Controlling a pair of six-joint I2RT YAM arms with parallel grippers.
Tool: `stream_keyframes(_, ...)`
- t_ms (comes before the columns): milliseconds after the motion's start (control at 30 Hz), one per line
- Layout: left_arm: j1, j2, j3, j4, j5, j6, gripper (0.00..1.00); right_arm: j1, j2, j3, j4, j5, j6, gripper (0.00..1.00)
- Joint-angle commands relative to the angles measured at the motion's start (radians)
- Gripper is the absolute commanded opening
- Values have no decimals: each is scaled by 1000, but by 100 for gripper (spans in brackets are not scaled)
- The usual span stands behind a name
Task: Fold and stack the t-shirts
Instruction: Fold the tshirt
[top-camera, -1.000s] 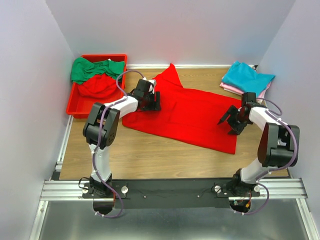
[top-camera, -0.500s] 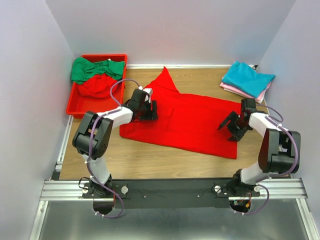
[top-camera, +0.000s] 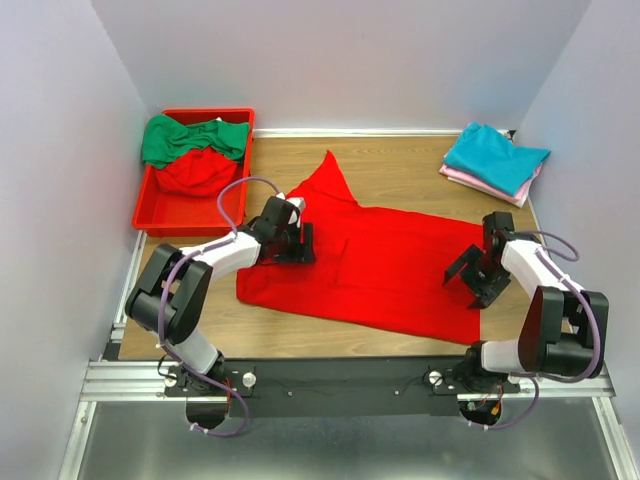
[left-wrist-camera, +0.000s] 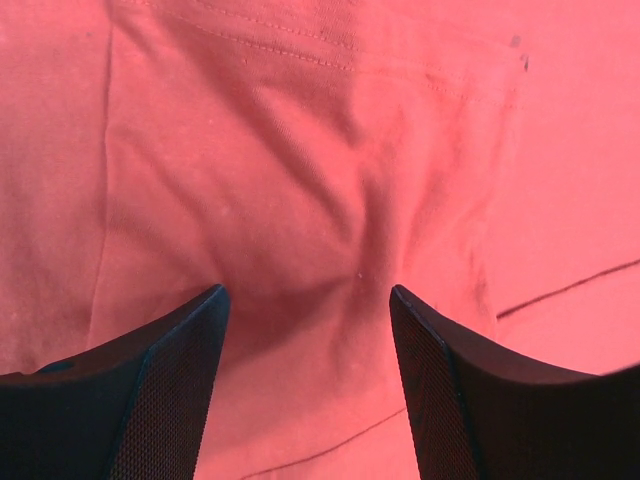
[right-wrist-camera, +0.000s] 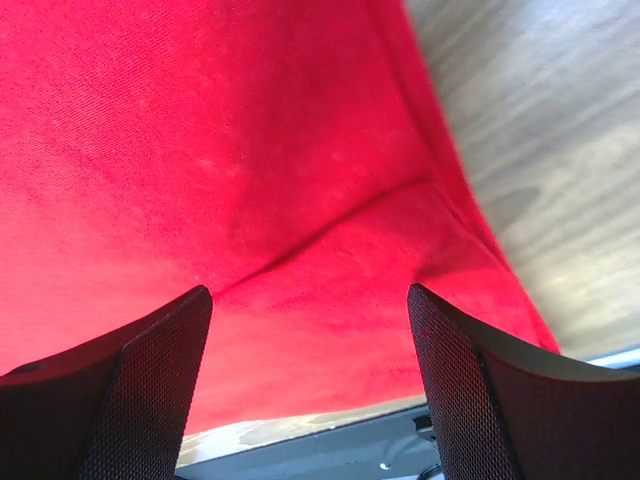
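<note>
A bright red t-shirt (top-camera: 380, 262) lies spread flat across the middle of the wooden table. My left gripper (top-camera: 300, 240) rests on its left part, jaws open, with wrinkled red cloth (left-wrist-camera: 300, 200) lying below and between the fingers (left-wrist-camera: 170, 390). My right gripper (top-camera: 468, 283) sits on the shirt's right end near the hem, also open. In the right wrist view red cloth (right-wrist-camera: 250, 150) fills the gap between the fingers (right-wrist-camera: 470, 380). A green t-shirt (top-camera: 190, 138) and another red one (top-camera: 195, 172) lie crumpled in the bin. Folded teal (top-camera: 495, 155) and pink (top-camera: 468, 178) shirts are stacked at the back right.
The red plastic bin (top-camera: 158, 218) stands at the back left against the wall. Bare wood (right-wrist-camera: 560, 150) shows to the right of the shirt's hem, and the table's near edge with the metal rail (top-camera: 340, 375) lies just below it.
Both grippers have slid toward the near edge and the red shirt has shifted with them, its raised sleeve tip now lower and more to the left. The right jaws widened slightly.
</note>
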Motion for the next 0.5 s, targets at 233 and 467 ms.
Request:
stream_keyframes(233, -5, 35, 272, -255, -61, 61, 75, 1, -67, 230, -93, -14, -80, 86)
stream_keyframes(467, -4, 171, 362, -209, -50, 75, 75, 1, -5, 148, 25, -127, -82, 86)
